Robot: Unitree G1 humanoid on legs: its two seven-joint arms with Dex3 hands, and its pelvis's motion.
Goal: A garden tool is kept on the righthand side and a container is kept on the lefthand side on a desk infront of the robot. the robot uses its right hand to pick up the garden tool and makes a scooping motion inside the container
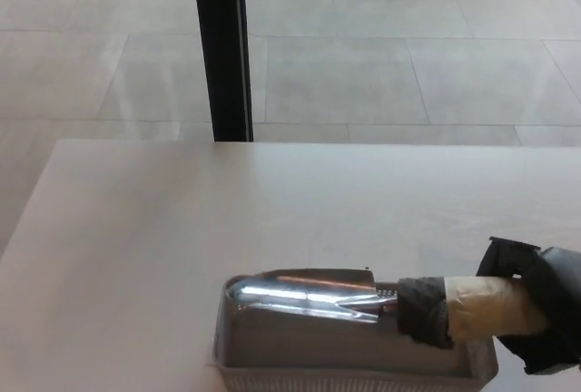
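I'm looking down from the head camera at a pale table (182, 220) with a grey tiled floor (381, 65) beyond it and a black post (222, 47) standing behind the table's far edge.

My right hand (422, 310) comes in from the lower right. Its dark fingers (416, 306) are clenched round the handle end of the trowel (309, 294), so I read it as grasping the tool. Behind the blade I see the handle's dark and tan wrapped sections (490, 308) and then the black gripper holding the tan end at the picture's edge.

The trowel's shiny metal blade points toward the left of the picture and lies roughly level, with bright glare along its length. It sits over the basket (454, 376) at the bottom of the frame, covering most of the far wall and reaching close to the left end. I cannot tell whether the blade touches the basket's floor or rim or is held just above it. The basket is a pale, perforated plastic one; only its near rim and the interior below the blade are plain to see, and the bottom edge is cut off by the frame. It stands on the table near the front edge, right of centre.

My left hand does not show anywhere in this view.
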